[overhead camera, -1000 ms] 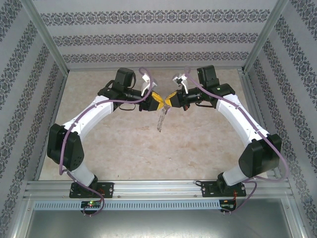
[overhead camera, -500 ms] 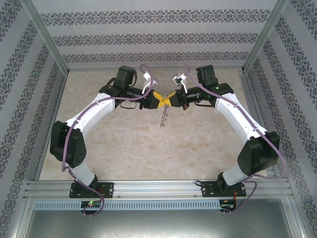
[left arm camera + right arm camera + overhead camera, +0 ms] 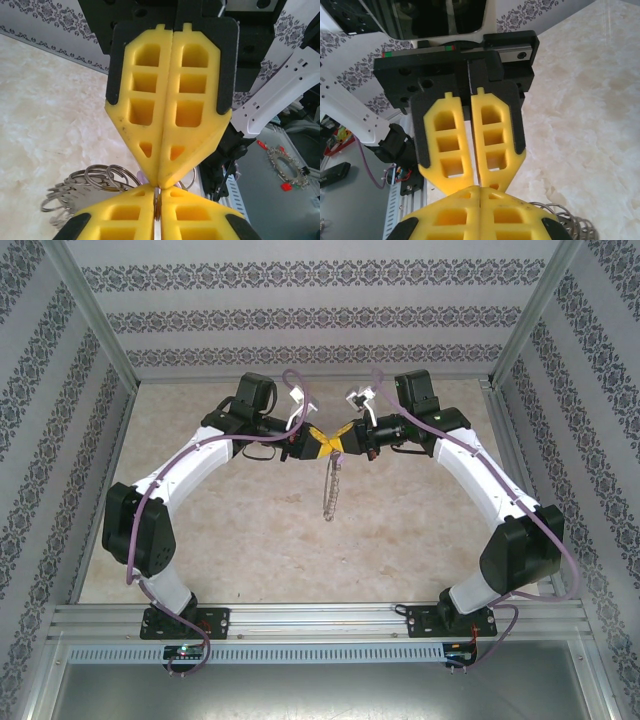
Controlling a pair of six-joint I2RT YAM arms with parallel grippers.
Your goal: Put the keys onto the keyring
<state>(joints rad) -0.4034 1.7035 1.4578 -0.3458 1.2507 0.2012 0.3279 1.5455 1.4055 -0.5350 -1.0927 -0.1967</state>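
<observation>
From above, the left gripper (image 3: 322,445) and right gripper (image 3: 343,440) meet tip to tip above the table, both closed, with the keyring (image 3: 330,490) hanging from their junction. The left wrist view shows a thin metal edge pinched between the left pads (image 3: 125,220), with rings (image 3: 95,176) bunched beside them. In the right wrist view, the right fingers (image 3: 510,215) are pressed shut, with ring loops (image 3: 565,220) just behind them.
</observation>
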